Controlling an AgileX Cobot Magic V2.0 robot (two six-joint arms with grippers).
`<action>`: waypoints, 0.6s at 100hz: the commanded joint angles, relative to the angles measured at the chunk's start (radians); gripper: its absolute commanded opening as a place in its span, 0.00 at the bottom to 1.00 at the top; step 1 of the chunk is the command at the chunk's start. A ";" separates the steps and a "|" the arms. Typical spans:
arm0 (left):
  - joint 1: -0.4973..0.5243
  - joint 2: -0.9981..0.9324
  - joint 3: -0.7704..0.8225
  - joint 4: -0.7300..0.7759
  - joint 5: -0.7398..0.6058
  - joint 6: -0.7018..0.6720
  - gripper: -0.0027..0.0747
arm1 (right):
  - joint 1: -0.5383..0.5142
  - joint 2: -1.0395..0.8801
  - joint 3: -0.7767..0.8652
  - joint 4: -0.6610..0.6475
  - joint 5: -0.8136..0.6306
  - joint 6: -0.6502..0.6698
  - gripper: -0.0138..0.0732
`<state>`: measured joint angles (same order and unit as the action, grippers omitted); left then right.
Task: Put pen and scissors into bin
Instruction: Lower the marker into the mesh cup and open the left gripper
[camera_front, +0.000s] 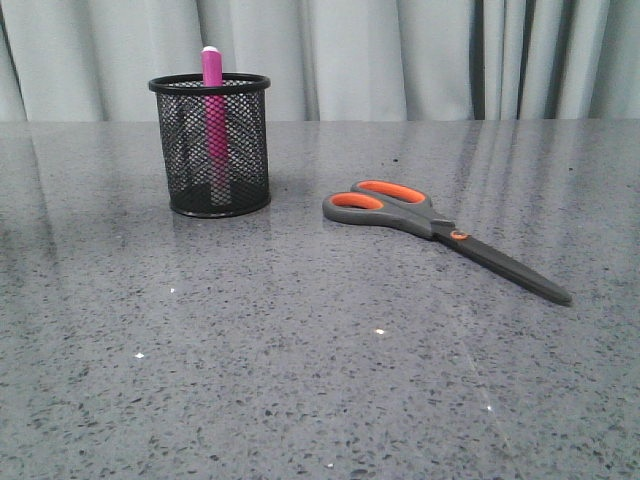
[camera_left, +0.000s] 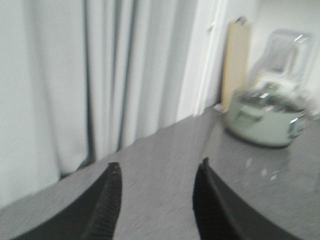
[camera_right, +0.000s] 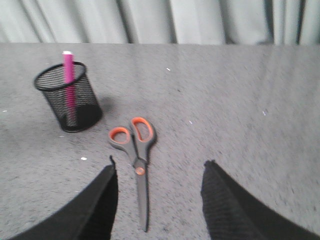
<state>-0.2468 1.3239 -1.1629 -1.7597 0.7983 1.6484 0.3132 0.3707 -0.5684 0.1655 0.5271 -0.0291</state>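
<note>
The black mesh bin stands at the back left of the grey table, with the pink pen upright inside it, white tip above the rim. To its right the scissors lie flat and closed, orange-lined handles toward the bin, blades pointing to the front right. In the right wrist view my right gripper hovers open above the table, the scissors' blades showing between its fingers, the bin and pen beyond. My left gripper is open and empty, facing the curtain. Neither gripper shows in the front view.
A pale green pot with a clear lid sits on the table's far corner in the left wrist view, with a wooden board leaning behind it. A grey curtain hangs behind the table.
</note>
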 joint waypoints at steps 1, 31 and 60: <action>0.003 -0.103 -0.009 0.005 0.125 -0.075 0.29 | 0.000 0.061 -0.114 0.111 0.001 -0.154 0.51; 0.003 -0.285 0.001 0.229 0.415 -0.228 0.01 | 0.000 0.343 -0.358 0.358 0.189 -0.257 0.51; 0.003 -0.573 0.018 0.556 0.193 -0.457 0.01 | 0.088 0.679 -0.615 0.314 0.410 -0.327 0.52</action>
<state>-0.2468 0.8334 -1.1343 -1.2333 1.0626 1.2800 0.3645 0.9781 -1.0820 0.4798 0.9352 -0.3343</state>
